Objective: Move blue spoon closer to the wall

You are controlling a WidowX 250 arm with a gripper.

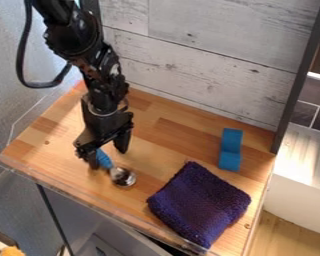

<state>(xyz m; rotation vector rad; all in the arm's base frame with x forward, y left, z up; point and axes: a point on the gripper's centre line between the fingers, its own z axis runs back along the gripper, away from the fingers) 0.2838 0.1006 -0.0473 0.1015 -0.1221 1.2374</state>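
At the far left, a black cable loops out from the arm and back, in front of a grey wall surface. The arm comes in from the upper left and slopes down over the wooden table. At its end the gripper hangs low over the table's left half, its two fingers spread apart. The blue handle of the spoon lies between them, nearer the left one in the view; whether that finger touches it is hard to make out. The spoon rests on the table near the front edge, well apart from the plank wall, its metal bowl pointing toward the lower right. Right of the spoon, a dark purple cloth lies near the front edge. Beyond it, nearer the wall, sits a blue block, apart from the cloth.
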